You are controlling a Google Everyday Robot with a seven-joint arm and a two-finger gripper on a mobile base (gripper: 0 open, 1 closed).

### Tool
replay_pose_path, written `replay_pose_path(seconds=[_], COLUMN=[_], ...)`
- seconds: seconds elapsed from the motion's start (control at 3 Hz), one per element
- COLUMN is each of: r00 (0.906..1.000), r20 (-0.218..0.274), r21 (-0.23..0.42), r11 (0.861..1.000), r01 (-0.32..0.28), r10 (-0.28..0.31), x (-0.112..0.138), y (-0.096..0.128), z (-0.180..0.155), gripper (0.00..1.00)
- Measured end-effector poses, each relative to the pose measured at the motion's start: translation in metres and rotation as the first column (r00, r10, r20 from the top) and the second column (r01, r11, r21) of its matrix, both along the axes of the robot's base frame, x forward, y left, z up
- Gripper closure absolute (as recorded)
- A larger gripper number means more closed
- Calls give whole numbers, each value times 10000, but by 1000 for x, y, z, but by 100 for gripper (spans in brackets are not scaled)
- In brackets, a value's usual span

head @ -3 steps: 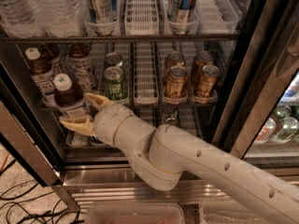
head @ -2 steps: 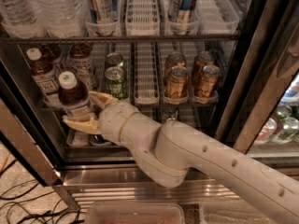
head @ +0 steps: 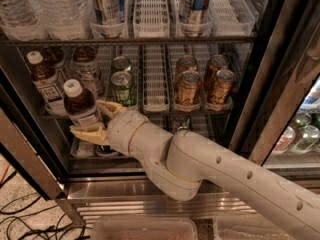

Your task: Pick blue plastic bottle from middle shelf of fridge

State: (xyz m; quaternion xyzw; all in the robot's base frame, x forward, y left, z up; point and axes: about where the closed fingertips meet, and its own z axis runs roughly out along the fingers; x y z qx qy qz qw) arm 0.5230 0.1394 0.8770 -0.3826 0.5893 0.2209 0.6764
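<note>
**Bottle clamped in the tool at the fridge's left front**

The tool [head: 86, 117] is closed on the blue plastic bottle [head: 78, 100], with its tan fingers [head: 109, 108] pressed against either side of the labelled lower body. The bottle stands upright, white cap on top, just in front of the left end of the middle shelf [head: 155, 91], near a similar bottle [head: 44, 79]. Green cans [head: 123, 86] and gold cans [head: 188, 88] stand in some of the shelf's lanes. The fridge [head: 278, 59] has a black frame and a steel base, and cables [head: 20, 219] lie on the speckled floor
</note>
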Motion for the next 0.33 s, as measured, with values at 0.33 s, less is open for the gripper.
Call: replay_pose_path(seconds=[0.33], r00=[10000], r20=[-4], r21=[-2], r11=[10000], r01=[-13], r10=[13], x=[0], y=[0], z=[-3], gripper=[100])
